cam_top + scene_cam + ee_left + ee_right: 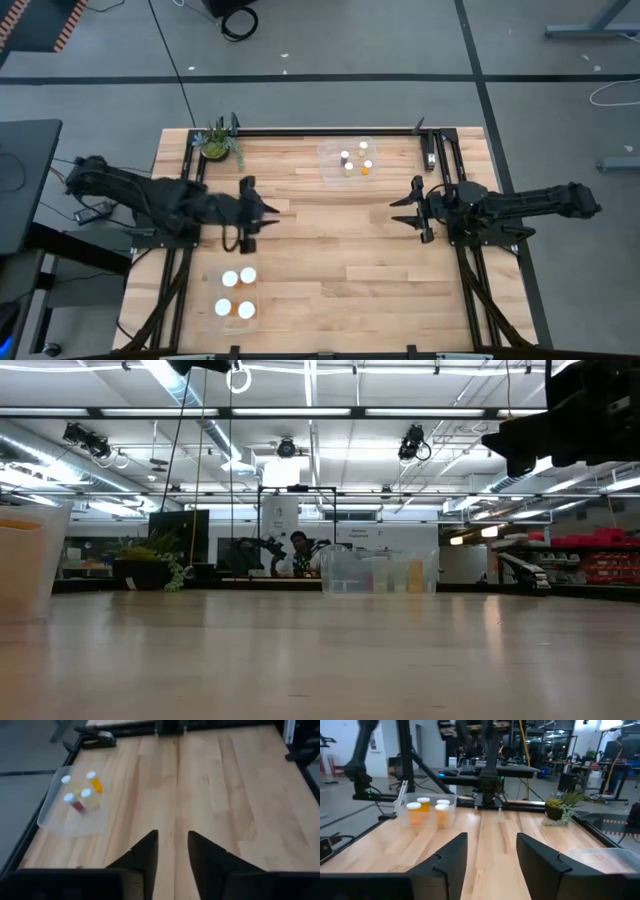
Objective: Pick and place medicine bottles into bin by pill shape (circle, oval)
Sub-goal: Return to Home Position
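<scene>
**A:** Any bottle loose on the tabletop [340,250]?

**B:** None seen. Four narrow bottles [345,156] stand caps-up in the far clear bin [328,176], a little right of centre. Four wide white-capped bottles [230,278] stand upright in the near-left clear bin [237,293].

**A:** Grippers?

**B:** Left gripper [172,836]: fingers parted, nothing between them, over bare wood at mid-depth on the left. Right gripper [490,840]: likewise parted and empty, mid-depth on the right. They face each other, well apart.

**A:** Which is closer to what?

**B:** The near-left bin lies just nearward of the left gripper. The far bin lies beyond and between the two, somewhat closer to the right one. Potted plant [218,143] sits at the far-left corner, apart from both.

**A:** Judgement?

**B:** Sorting looks finished. Only the retreat home is left. Each arm's way back likely runs outward, away from the bins, so there is little to snag.
</scene>
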Controlling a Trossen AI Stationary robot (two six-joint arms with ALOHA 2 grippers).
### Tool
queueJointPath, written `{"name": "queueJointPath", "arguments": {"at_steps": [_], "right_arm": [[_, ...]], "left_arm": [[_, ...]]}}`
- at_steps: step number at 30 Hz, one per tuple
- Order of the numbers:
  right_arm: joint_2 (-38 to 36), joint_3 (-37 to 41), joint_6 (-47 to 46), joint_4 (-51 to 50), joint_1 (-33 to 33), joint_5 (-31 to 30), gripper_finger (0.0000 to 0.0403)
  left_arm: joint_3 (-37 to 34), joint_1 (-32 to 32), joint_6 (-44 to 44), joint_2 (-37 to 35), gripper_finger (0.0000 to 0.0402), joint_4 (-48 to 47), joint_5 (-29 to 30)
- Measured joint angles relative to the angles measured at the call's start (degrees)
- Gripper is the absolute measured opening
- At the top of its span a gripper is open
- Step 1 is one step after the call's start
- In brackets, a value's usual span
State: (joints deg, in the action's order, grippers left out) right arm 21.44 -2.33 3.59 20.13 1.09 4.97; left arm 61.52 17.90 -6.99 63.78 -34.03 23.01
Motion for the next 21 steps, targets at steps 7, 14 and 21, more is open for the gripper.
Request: {"name": "queueJointPath", "arguments": {"at_steps": [7,14,21], "right_arm": [[-0.3,0.0,-1.2,-0.4,0.1,1.6,0.0168],[-0.2,0.0,-4.8,-2.7,0.0,1.6,0.0168],[-0.2,0.0,-9.8,-4.0,0.0,-1.5,0.0168]], "left_arm": [[-14.3,-5.3,4.5,-15.6,0.0052,9.7,-6.7],[-27.1,-6.6,6.9,-31.1,0.0006,18.5,-7.0],[-39.9,-6.5,10.9,-41.5,0.0013,37.8,-7.1]]}}
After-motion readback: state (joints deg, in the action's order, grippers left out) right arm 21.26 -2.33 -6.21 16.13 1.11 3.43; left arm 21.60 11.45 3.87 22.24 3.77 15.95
